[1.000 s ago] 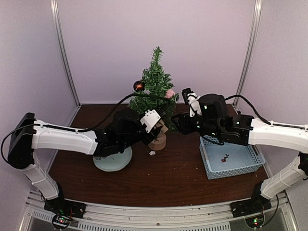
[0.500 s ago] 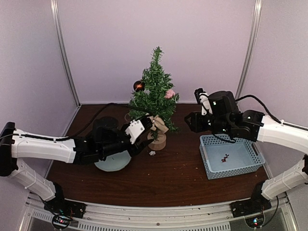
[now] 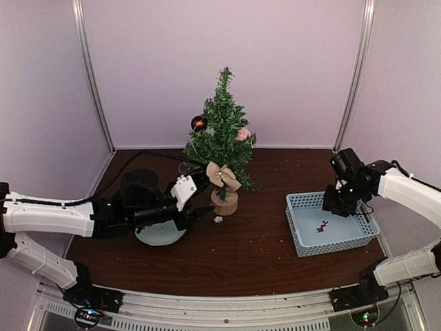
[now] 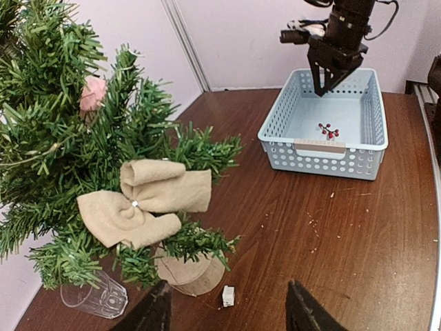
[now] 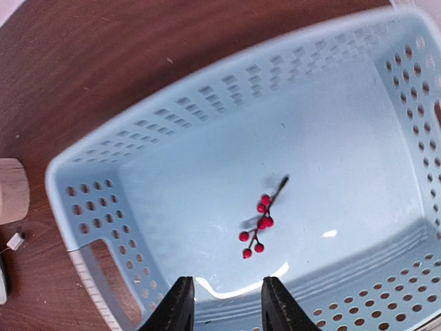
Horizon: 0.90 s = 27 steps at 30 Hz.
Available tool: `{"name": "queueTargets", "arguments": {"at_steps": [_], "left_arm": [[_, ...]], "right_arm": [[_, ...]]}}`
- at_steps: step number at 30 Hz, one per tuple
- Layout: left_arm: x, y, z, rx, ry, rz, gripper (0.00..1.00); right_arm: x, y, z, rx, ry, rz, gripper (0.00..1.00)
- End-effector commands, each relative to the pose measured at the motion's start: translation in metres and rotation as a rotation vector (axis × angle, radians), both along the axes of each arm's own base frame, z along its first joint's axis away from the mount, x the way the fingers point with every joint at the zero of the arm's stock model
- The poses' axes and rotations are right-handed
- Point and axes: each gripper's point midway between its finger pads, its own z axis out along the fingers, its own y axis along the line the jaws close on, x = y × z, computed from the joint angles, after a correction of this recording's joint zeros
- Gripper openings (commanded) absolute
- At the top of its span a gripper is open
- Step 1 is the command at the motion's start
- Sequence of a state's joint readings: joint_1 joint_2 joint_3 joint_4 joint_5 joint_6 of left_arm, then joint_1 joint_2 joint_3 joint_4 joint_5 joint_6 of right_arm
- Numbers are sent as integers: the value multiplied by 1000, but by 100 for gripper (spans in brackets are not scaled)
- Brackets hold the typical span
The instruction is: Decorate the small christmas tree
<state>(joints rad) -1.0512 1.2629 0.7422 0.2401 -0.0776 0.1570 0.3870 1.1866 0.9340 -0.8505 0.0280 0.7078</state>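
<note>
Basically the job looked mostly done. The small christmas tree (image 3: pixel 222 131) stood upright on its wood stump at the back middle of the table (image 3: pixel 241 265). It carried a dark ball ornament (image 3: pixel 198 123) high on the side toward the left arm, a pink ornament (image 3: pixel 242 134) on the other side, and a beige bow (image 4: pixel 143 202) low on the front, just above the stump. A loose piece was visible: a red berry sprig (image 5: pixel 260 224) lying on the floor of the blue basket (image 3: pixel 295 238), well apart from the tree. The right gripper (image 5: pixel 226 303) hovered over the basket above the sprig, fingers apart, nothing between them and no contact. The left gripper (image 4: pixel 227 314) sat well above the table in front of the tree, fingers apart and empty, clear of the bow. A clear glass (image 4: pixel 96 298) sat beside the stump, a small white bit (image 4: pixel 228 296) lay near it, and a pale plate (image 3: pixel 162 236) lay under the left arm. Judgement: the sprig pick and hang were not yet done.
</note>
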Motion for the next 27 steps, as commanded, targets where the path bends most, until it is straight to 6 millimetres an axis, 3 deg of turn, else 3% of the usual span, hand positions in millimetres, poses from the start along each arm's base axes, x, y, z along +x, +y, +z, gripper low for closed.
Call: {"name": "queueTargets", "arguments": {"at_steps": [1,6,15,19,27], "left_arm": [[0,-4,8,-30,6,0,56],[2,-1,9,-28,2,22,57],[6,5,8,-10,0,57,57],[7,7,7,-9,-1,67,58],[7,7,4,-9,4,69,59]], "right_arm": [[-18,-6,-39,99,137,-135,34],[-6,-3,-64,120,142,-164,34],[11,-12,-91,97,164,-242,31],[14,-21,-89,61,155,-274,31],[7,-34,-72,28,149,-331,40]]}}
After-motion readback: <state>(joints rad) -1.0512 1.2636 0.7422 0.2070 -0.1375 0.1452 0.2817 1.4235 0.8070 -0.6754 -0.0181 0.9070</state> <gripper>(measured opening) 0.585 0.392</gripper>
